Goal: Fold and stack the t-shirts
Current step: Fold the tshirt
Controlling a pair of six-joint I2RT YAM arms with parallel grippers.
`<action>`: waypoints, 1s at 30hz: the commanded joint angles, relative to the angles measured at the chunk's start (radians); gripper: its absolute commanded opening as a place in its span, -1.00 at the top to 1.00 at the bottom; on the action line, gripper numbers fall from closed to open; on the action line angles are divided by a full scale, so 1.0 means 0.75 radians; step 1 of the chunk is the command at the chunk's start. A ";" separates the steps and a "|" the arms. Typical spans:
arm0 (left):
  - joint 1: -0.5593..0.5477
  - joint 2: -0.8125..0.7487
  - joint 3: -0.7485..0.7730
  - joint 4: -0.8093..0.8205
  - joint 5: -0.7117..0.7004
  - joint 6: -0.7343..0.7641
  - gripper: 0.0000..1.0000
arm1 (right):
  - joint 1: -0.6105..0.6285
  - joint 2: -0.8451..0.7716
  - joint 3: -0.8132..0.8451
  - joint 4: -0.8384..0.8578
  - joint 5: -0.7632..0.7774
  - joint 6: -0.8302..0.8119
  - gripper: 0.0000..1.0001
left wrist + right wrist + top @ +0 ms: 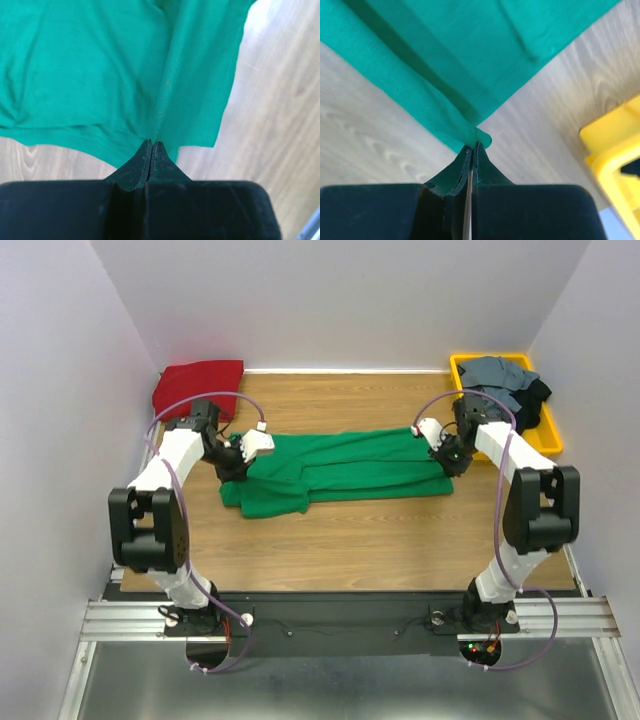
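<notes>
While clamping the green t-shirt (350, 470) between closed fingers of left gripper (151, 146) and right gripper (472, 146), lift evenly, keep taut, fold over.

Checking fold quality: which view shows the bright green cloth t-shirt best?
Top external: it shows the whole bright green cloth t-shirt laid along the wooden table, held at both ends. Left wrist shows only an edge pinched in the shut left fingers; right wrist only a corner in the shut right fingers.
</notes>
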 commanded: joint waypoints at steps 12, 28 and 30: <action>0.059 0.423 0.294 0.133 0.062 -0.102 0.92 | -0.010 0.425 0.327 0.057 -0.001 0.042 0.99; 0.102 -0.122 -0.077 0.249 0.099 -0.396 0.00 | 0.000 0.158 0.350 -0.037 -0.200 0.369 0.08; 0.104 -0.165 -0.155 0.290 0.079 -0.469 -0.02 | 0.015 0.133 0.335 -0.045 -0.248 0.429 0.09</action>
